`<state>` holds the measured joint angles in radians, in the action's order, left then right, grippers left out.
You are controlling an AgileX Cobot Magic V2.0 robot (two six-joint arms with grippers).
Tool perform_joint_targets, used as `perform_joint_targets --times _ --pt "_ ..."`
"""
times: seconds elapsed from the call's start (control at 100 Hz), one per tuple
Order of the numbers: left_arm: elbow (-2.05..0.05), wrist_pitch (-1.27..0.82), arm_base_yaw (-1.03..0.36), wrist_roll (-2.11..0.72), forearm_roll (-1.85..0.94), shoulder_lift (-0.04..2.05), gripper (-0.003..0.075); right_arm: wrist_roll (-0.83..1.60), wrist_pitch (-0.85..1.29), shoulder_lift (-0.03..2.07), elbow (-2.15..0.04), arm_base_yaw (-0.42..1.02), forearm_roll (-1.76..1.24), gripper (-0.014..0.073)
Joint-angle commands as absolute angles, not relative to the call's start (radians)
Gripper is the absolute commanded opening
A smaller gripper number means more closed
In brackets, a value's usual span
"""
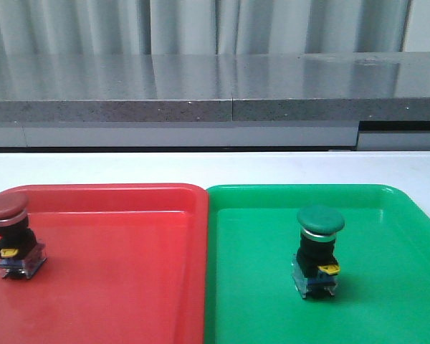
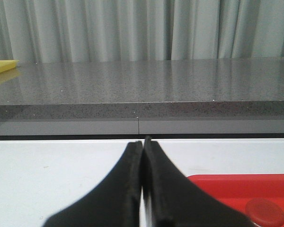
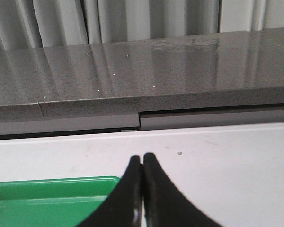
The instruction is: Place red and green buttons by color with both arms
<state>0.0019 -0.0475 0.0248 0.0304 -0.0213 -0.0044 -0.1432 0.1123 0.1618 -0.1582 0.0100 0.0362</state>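
The red button (image 1: 12,233) stands upright at the left edge of the red tray (image 1: 129,287). The green button (image 1: 318,249) stands upright in the middle of the green tray (image 1: 387,287). Neither arm shows in the front view. My left gripper (image 2: 143,142) is shut and empty over the white table, left of the red tray (image 2: 236,187); the red button's cap (image 2: 265,212) shows low beside it. My right gripper (image 3: 142,156) is shut and empty, just right of the green tray's far corner (image 3: 52,196). The green button is out of the right wrist view.
The two trays lie side by side on a white table (image 1: 215,166). A grey stone ledge (image 1: 215,89) runs behind the table, with curtains beyond. A yellow object (image 2: 1,66) lies on the ledge at the far left.
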Motion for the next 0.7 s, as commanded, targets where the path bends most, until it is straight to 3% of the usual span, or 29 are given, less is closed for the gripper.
perform_joint_targets --times 0.0,0.36,0.69 --pt "0.013 0.032 0.022 0.041 -0.030 -0.036 -0.0020 -0.134 0.015 0.140 -0.150 0.004 0.061 -0.0064" --pt "0.013 0.032 0.022 0.041 -0.030 -0.036 -0.0020 -0.134 -0.069 -0.036 0.005 0.004 0.061 -0.0064" --pt "0.013 0.032 0.022 0.041 -0.030 -0.036 -0.0020 -0.134 -0.059 -0.032 0.009 0.003 0.109 -0.0064"
